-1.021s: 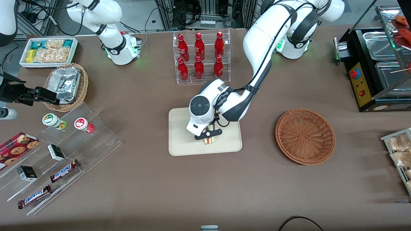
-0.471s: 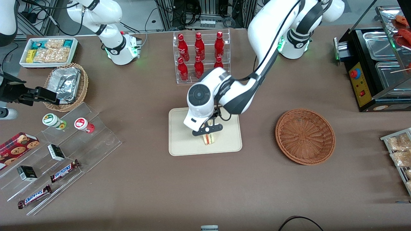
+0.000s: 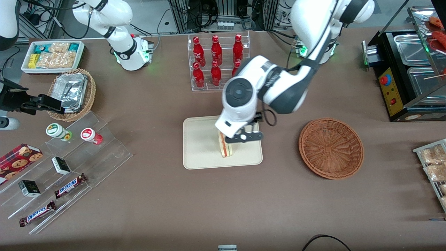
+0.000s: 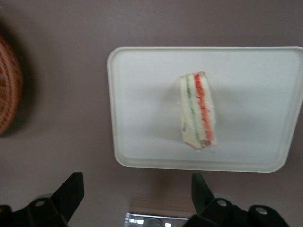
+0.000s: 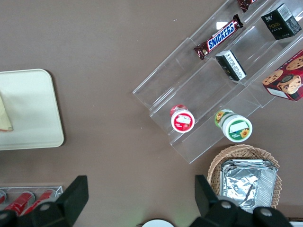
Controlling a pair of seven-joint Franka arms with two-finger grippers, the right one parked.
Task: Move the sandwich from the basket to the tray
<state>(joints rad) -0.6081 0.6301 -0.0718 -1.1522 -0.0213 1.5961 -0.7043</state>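
The sandwich (image 3: 225,148) stands on its edge on the cream tray (image 3: 198,146), close to the tray's middle, filling stripes showing. My gripper (image 3: 243,136) hangs open well above the tray, beside the sandwich on the basket's side, with nothing between its fingers. In the left wrist view the sandwich (image 4: 199,111) rests alone on the tray (image 4: 142,94), apart from the open gripper (image 4: 136,191). The reddish-brown basket (image 3: 331,148) sits empty toward the working arm's end; its rim (image 4: 7,85) shows in the wrist view. The right wrist view catches the tray (image 5: 28,109).
A clear rack of red bottles (image 3: 216,62) stands farther from the front camera than the tray. Stepped acrylic shelves with snack bars (image 3: 69,164), a tan basket with a foil container (image 3: 71,92) and a white bin (image 3: 52,55) lie toward the parked arm's end. A food warmer (image 3: 407,69) stands at the working arm's end.
The gripper has let go of the sandwich, risen off the tray and drifted toward the basket. The sandwich stays on the tray, more of it now uncovered.
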